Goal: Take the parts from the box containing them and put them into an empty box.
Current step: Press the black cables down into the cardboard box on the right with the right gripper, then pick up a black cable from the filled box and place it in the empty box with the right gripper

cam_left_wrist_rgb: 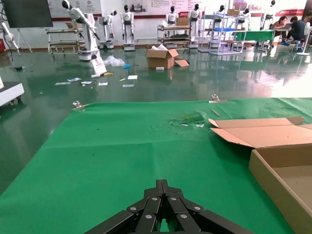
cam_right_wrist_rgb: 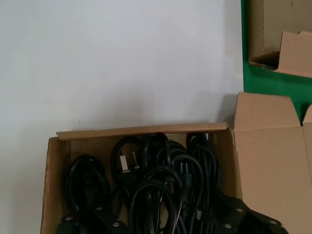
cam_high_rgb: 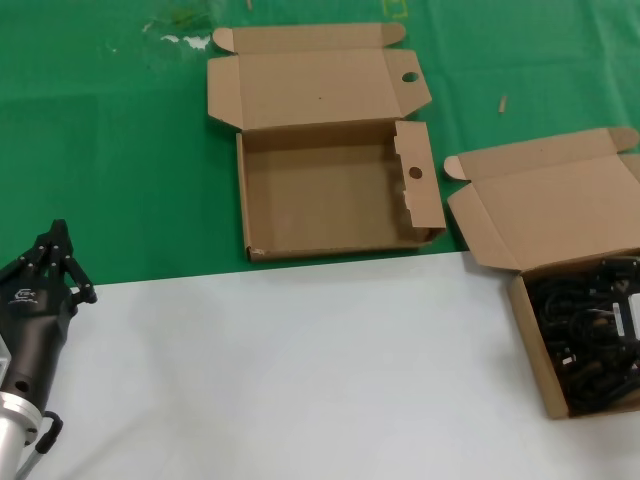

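Since right gripper [cam_right_wrist_rgb: 165, 225] hovers just above cables [cam_right_wrist_rgb: 161, 180] tangled in full box [cam_right_wrist_rgb: 146, 130], I fear hooking several loops. Its fingers look apart. Empty box [cam_high_rgb: 330, 185] sits well away; left gripper [cam_high_rgb: 52, 262], fingers together, parked over tabletop [cam_high_rgb: 300, 370].

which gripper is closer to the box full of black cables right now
Right. The right gripper hangs directly over the box of cables. The left gripper sits at the table's far left, to the left of the empty box.

A green cloth [cam_high_rgb: 120, 150] covers the upper part of the head view; a pale grey tabletop [cam_high_rgb: 300, 370] fills the lower part. White scuffs [cam_high_rgb: 180, 38] sit upper left.
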### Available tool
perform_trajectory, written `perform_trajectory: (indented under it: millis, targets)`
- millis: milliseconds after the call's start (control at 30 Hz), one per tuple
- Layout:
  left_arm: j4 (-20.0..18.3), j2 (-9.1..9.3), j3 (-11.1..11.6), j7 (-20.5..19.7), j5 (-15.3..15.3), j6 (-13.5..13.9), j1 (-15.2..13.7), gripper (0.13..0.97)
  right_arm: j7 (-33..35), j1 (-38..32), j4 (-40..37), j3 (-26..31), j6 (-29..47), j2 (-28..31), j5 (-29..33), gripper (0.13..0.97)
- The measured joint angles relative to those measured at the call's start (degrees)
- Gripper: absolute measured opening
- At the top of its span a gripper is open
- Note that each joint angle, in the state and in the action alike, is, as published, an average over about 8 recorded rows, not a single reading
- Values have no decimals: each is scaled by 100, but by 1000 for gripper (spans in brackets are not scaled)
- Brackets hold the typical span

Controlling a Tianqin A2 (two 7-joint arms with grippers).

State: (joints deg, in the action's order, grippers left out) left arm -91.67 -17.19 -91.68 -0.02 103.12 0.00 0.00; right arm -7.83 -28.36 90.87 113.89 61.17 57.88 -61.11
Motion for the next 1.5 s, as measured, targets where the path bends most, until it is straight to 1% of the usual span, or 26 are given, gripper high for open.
perform_trajectory:
  millis: [133,167,433,467,733,1000,1200,1333,1500]
  targets:
    - [0,0,0,0,-1,0,0,140,52,-24,-61,-20,48,-37,18,626]
    - [0,0,0,0,-1,0,0,140,62,-29,-75,-24,58,-46,22,626]
    - [0,0,0,-2,-1,0,0,140,48,-51,-101,-64,167,-75,50,410]
    - [0,0,0,-2,-1,0,0,140,37,-53,-96,-71,185,-74,52,410]
    - [0,0,0,-2,-1,0,0,140,-186,-114,78,-151,433,-2,40,266]
    - [0,0,0,-2,-1,0,0,140,-674,-415,590,-301,962,179,1,250]
    - [0,0,0,-1,-1,0,0,140,-940,-813,886,-351,1349,194,1,234]
    - [0,0,0,-1,-1,0,0,140,-980,-1211,933,-292,1519,6,37,234]
    - [0,0,0,-1,-1,0,0,140,-910,-1780,807,-90,1635,-441,155,234]
